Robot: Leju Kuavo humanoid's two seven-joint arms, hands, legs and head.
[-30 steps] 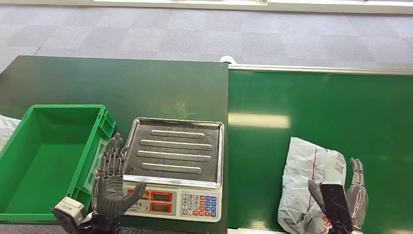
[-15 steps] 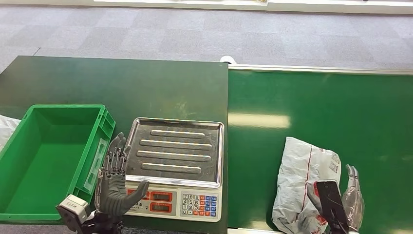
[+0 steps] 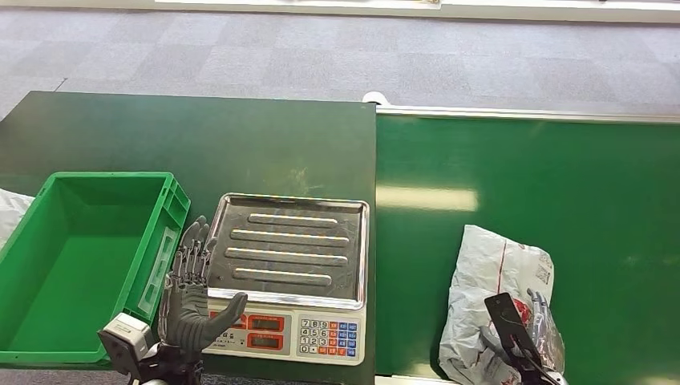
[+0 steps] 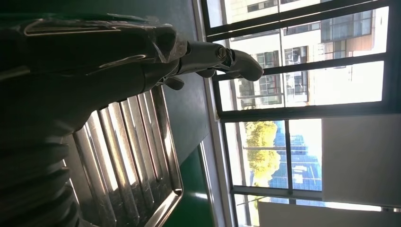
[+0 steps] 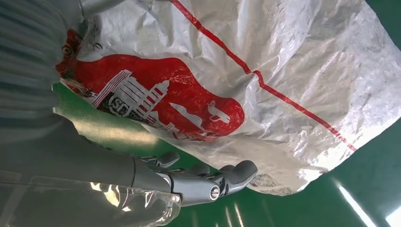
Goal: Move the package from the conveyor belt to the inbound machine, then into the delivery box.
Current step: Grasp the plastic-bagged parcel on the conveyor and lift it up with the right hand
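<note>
Right hand (image 3: 539, 325) half hidden at frame edge, fingers (image 5: 208, 182) against crumpled white plastic package (image 3: 489, 281); grip unclear. Left hand (image 3: 188, 297) fingers spread, holding nothing.

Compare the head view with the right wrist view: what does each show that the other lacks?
Head view alone: the green box, the scale with the left hand raised open beside it, and the grey floor. Right wrist view alone: the red print on the package, close up, and the fingers against its edge. Both: the package on the belt and the right hand.
</note>
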